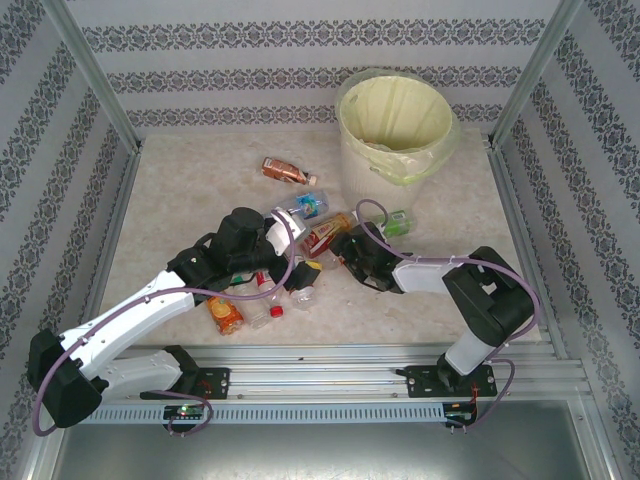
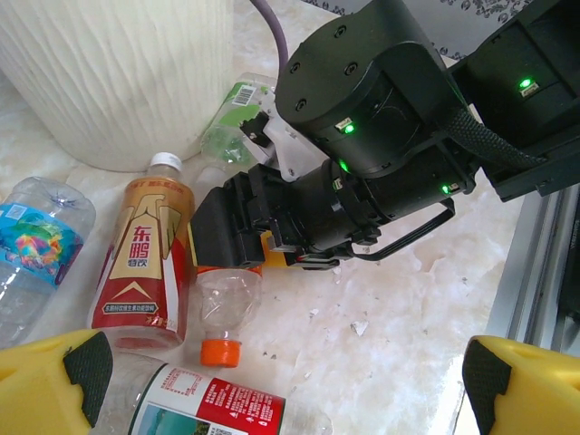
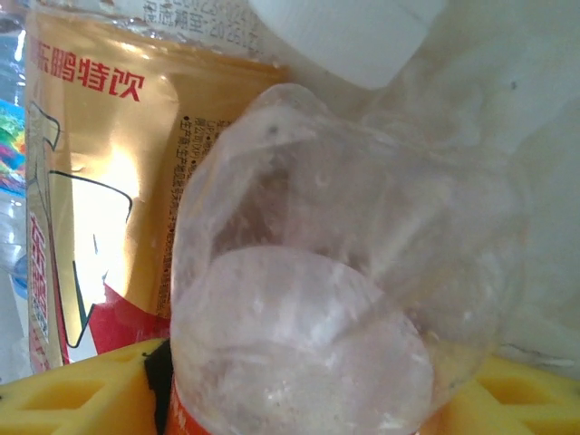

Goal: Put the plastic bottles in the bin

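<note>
Base of the clear bottle point(image 2: 228, 304) is hidden between the jaws of the right gripper point(image 2: 237, 246), which are closing on both its sides. It lies on the table point(image 2: 408, 308) near the bin point(image 1: 385, 160), beside a red-gold bottle point(image 2: 145, 263), orange cap point(image 2: 220, 352) pointing toward the wide-spread left gripper point(image 2: 290, 390).

Bin point(image 1: 365, 170) stood at far side of table point(image 1: 170, 200), right of centre. Lone bottle point(image 1: 284, 171) lay left of bin, apart. Second bottle point(image 1: 397, 222) lay just before bin. Bottle cluster point(image 1: 322, 237) lay mid-table, left-front of bin.
</note>
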